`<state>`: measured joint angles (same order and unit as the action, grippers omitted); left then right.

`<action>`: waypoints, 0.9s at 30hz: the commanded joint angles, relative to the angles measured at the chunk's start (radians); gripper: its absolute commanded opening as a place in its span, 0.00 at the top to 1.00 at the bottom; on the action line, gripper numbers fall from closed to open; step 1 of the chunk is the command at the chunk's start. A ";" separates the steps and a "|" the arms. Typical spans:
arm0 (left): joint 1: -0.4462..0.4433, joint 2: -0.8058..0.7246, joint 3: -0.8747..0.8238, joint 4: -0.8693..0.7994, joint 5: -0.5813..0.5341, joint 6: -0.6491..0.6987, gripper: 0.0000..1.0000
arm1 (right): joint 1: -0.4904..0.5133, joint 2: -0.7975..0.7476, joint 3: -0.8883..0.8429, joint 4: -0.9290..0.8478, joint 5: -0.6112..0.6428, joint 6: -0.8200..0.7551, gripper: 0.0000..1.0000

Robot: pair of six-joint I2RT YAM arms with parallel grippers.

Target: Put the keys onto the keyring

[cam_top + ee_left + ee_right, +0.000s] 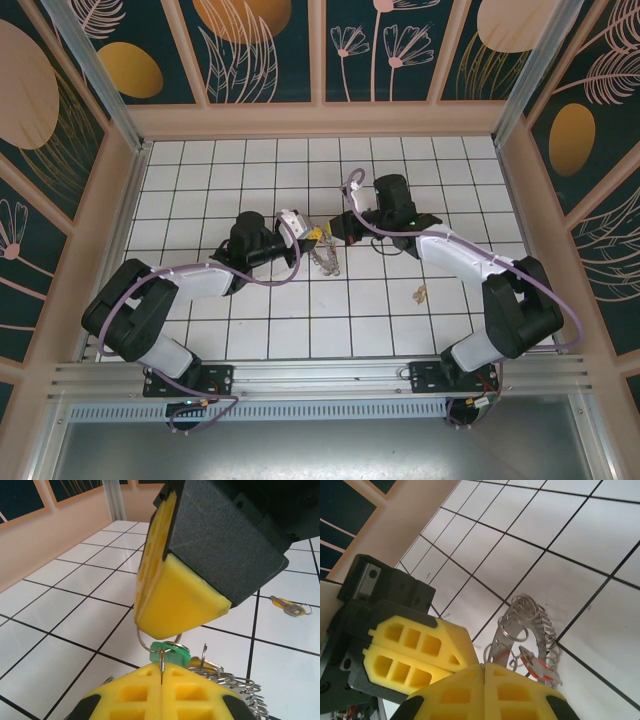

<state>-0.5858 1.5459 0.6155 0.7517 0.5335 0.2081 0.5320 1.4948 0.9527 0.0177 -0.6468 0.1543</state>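
White tiles cover the table (250, 330) in the top view, where the left gripper (303, 236) and the right gripper (335, 228) meet tip to tip near the middle. The keyring (326, 260) trails from under them toward the near edge, its top end hidden by the fingers, and at this size its keys cannot be told apart. A loose key (421, 292) lies well apart to the right. From the left wrist, that gripper's yellow pads are pressed together on a small wire loop (144, 641) carrying a green key (170, 653). The loop's upper end shows just below the right gripper's pad, and the frame's bottom edge cuts off the hoop's coils. From the right wrist, its own pads are closed flush, but what they pinch cannot be told. Beyond them the keyring's fringed rim shows a red key (538, 669), half hidden among the loops.
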 commanded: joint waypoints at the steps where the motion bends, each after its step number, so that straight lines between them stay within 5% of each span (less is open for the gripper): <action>1: 0.002 -0.002 0.027 -0.003 0.009 0.016 1.00 | 0.010 -0.019 0.050 -0.035 0.033 -0.034 1.00; 13: 0.001 0.000 0.046 -0.012 0.001 0.017 1.00 | 0.036 -0.021 0.072 -0.090 0.149 -0.062 1.00; 21: 0.003 -0.022 0.033 0.003 0.001 0.004 0.77 | 0.033 -0.035 0.057 -0.075 0.168 -0.053 1.00; 27: 0.002 -0.056 -0.010 0.037 -0.013 -0.017 0.70 | 0.029 -0.036 0.048 -0.064 0.180 -0.045 1.00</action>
<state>-0.5858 1.5269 0.6281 0.7383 0.5255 0.2054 0.5663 1.4948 1.0065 -0.0719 -0.4847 0.1101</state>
